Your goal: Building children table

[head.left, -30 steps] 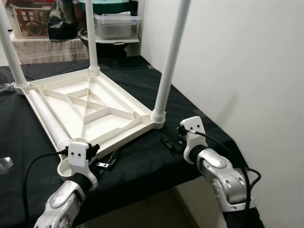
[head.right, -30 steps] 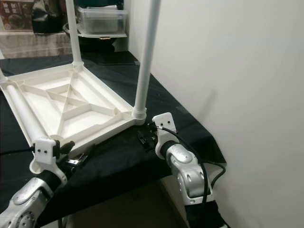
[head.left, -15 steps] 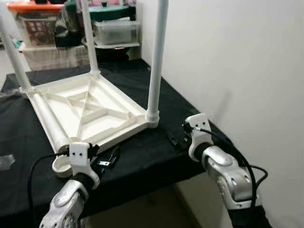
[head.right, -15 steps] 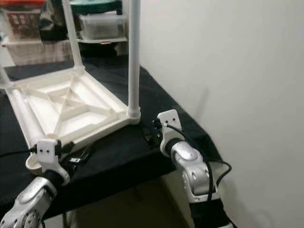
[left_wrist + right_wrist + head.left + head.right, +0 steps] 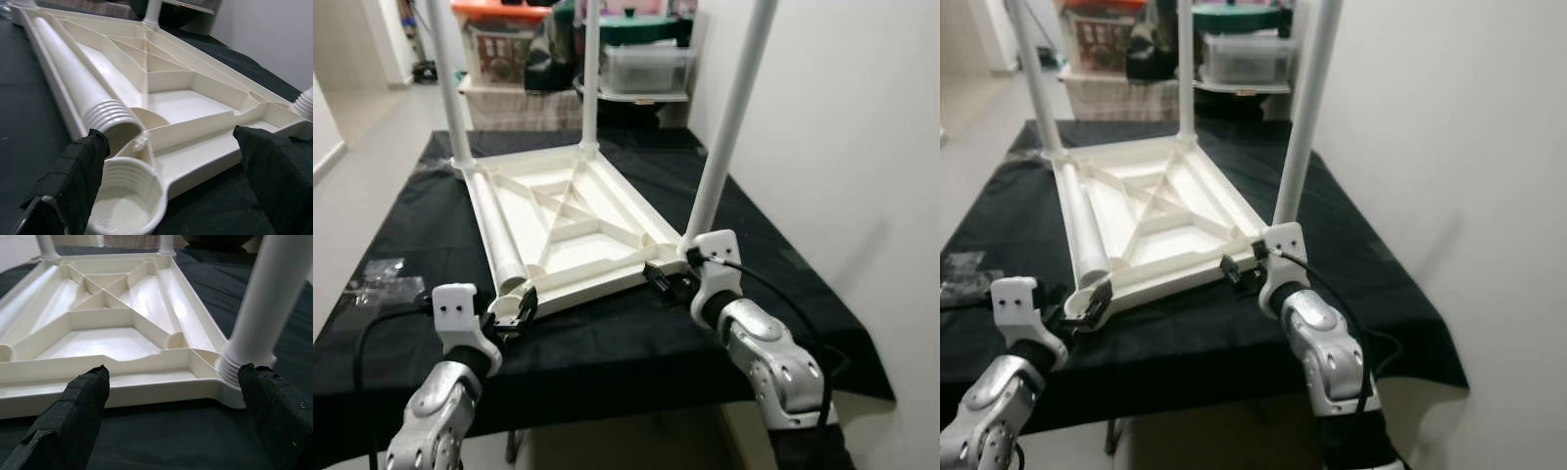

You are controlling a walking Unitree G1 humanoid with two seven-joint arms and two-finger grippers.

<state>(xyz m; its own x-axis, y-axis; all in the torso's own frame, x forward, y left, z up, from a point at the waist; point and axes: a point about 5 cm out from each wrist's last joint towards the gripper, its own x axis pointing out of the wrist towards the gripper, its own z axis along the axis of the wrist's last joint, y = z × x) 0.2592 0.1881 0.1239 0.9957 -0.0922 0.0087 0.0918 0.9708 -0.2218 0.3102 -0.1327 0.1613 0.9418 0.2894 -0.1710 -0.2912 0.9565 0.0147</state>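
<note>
Tabletop (image 5: 570, 220) lies upside down on black cloth (image 5: 783, 284) w/ 3 legs in; both grippers spread wide at near edge, so bring left gripper (image 5: 514, 311) onto loose leg (image 5: 73, 83), seat it square in empty socket (image 5: 124, 205)

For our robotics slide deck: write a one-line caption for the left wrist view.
Open left gripper faces the upturned table top, with a loose leg lying beside the empty socket.

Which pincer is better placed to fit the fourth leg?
Left, probably. The left pincer is open at the empty socket, with the loose leg lying just beyond it. The right pincer faces a corner already fitted.
</note>
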